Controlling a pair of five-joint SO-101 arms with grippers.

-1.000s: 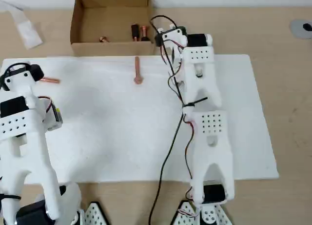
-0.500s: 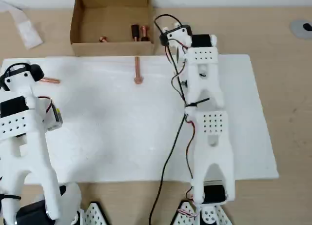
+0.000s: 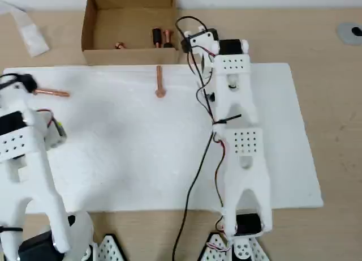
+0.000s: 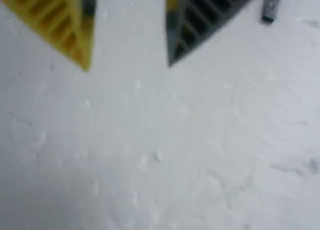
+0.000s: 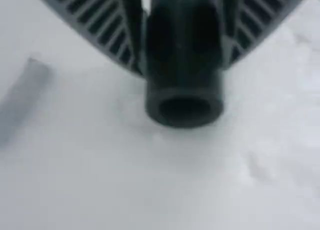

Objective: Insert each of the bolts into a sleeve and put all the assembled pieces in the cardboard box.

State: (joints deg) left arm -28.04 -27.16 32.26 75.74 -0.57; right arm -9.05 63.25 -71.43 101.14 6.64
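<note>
On the right gripper (image 5: 182,40) we find the fingers clamped on a dark cylindrical sleeve (image 5: 184,98). Its open bore faces outward, which we judge is meant to let a bolt enter. The left gripper (image 4: 127,64) hangs with fingers parted and empty over the white foam sheet (image 4: 160,155), near a copper-coloured metal bolt (image 3: 52,93). A second copper bolt (image 3: 160,81) lies mid-sheet. The right arm stretches forward beside the brown cardboard box (image 3: 87,29), which contains assembled pieces (image 3: 161,37). The left arm lies along the sheet's left edge.
</note>
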